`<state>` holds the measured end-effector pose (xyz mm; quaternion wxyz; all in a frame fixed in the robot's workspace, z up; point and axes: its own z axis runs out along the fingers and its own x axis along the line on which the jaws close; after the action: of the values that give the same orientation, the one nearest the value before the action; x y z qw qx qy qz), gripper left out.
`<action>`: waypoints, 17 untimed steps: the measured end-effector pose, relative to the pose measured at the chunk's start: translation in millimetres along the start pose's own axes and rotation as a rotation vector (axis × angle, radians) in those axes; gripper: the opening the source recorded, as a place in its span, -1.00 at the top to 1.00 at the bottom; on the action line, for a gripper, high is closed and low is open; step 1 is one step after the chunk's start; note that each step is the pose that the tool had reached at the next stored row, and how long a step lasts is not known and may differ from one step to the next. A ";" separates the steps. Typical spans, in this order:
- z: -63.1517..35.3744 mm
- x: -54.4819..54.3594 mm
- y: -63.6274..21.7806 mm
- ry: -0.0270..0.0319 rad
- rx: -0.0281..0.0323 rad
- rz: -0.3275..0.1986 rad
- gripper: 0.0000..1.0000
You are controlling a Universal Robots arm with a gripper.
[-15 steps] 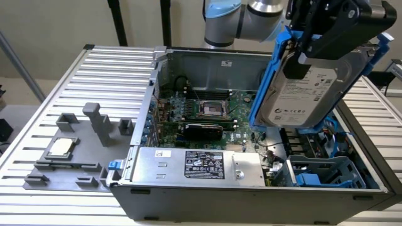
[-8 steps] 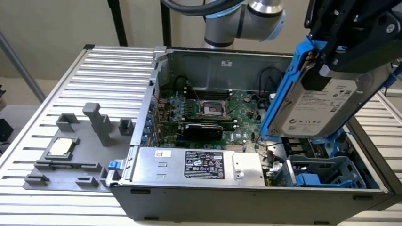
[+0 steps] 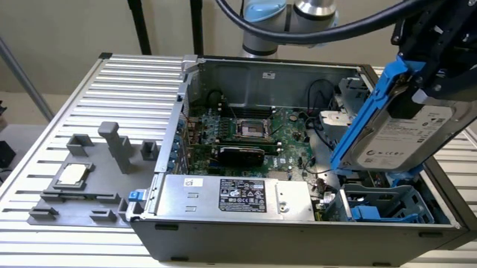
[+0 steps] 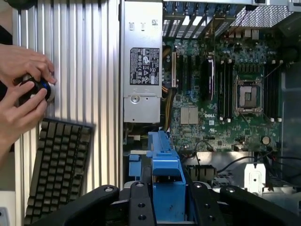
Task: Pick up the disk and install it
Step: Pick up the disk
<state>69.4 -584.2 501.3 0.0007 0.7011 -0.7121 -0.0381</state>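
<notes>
The tool point(image 3: 434, 84) was clamped on the upper end of the disk point(image 3: 406, 139), its black fingers point(image 4: 89, 207) standing either side of the blue carrier rail. The disk hung steeply tilted in the air, white label facing outward, over the corner of the open computer case point(image 3: 298, 245) at the exterior view's right. Directly below it sat the drive cage point(image 3: 391, 198), with another blue carrier point(image 3: 369, 213) in its lower slot; disk and cage were apart. Further into the case lay the green motherboard point(image 3: 253, 125) and, along the near wall, the silver power supply point(image 3: 238, 195). The case stood on a ribbed metal tabletop point(image 3: 127, 72). At the exterior view's left a grey fixture point(image 3: 82, 198) carried a small square CPU chip point(image 3: 73, 175). In the wrist view a dark keyboard point(image 4: 59, 165) lay on the tabletop beside the case, and a person's hands point(image 4: 16, 117) gripped what looked like a small dark round knob.
</notes>
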 end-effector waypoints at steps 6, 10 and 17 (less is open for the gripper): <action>3.8 2.7 -23.6 0.0002 -0.0160 0.001 0.35; 5.9 12.6 -30.1 0.0004 -0.0243 0.001 0.35; 14.6 19.2 -40.8 0.0005 -0.0293 0.001 0.35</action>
<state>109.0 -603.2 483.5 0.0112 0.7005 -0.7120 -0.0483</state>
